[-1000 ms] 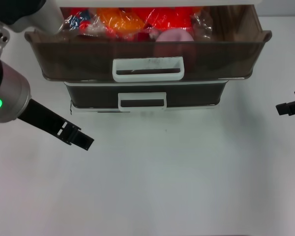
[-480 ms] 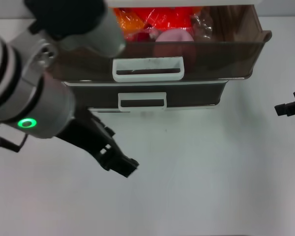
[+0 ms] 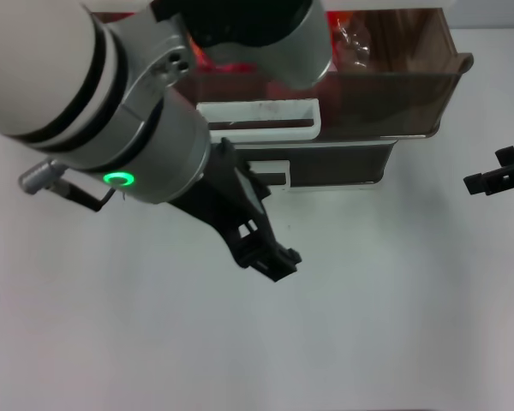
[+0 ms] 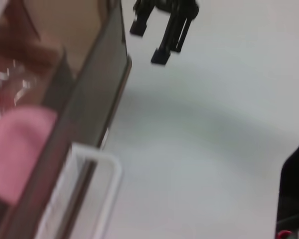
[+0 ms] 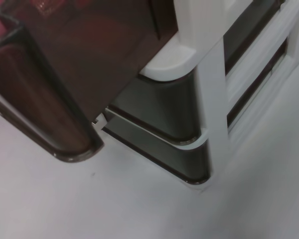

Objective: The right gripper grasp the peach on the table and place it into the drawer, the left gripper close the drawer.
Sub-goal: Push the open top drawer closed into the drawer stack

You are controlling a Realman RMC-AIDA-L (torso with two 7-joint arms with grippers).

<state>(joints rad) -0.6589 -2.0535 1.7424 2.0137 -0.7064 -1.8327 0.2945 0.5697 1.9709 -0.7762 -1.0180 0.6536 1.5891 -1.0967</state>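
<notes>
The wide translucent brown plastic drawer [image 3: 385, 94] stood pulled out, holding the round pale pink peach [image 4: 15, 149]. The black left pincer [image 3: 270, 257], grip unclear, hung over the white worktop [image 3: 368, 325] before it; the slim black right pincer [image 3: 497, 175] sat spread near the worktop's right edge.

The drawer [image 3: 394, 94] is glossy translucent brown plastic, the table [image 3: 394, 325] smooth matt white.

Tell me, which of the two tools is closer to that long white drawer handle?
Left. The left tool hangs over the table just in front of the drawer handle, a little below it in the head view. The right tool sits far off at the table's right edge.
</notes>
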